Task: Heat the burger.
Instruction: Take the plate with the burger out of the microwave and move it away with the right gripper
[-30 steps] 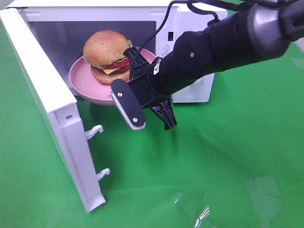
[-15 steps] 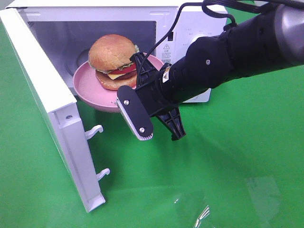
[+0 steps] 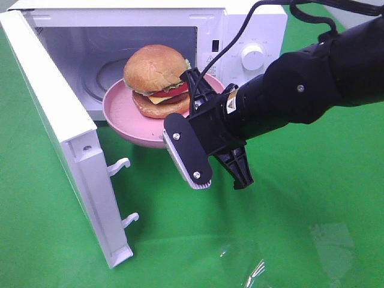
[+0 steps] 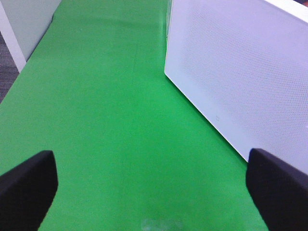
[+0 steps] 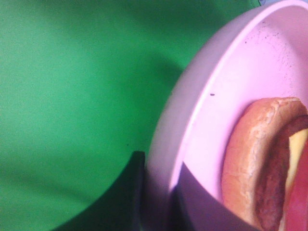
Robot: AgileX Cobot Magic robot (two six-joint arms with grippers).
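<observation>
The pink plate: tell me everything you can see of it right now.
The pink plate is round and shallow with a raised rim, smooth and matte, plastic-looking, with a few dark specks inside. It carries the burger, which sits roughly in its middle. The right gripper is shut on its rim, holding it roughly level in the air at the open microwave mouth, over the green cloth.

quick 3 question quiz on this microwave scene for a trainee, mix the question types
1. True or false: the microwave door is open.
2. What does the burger sit on?
3. The right gripper grips: A) the bun B) the pink plate's rim C) the door

Key
1. True
2. The pink plate
3. B; the right wrist view shows the rim between its fingers
</observation>
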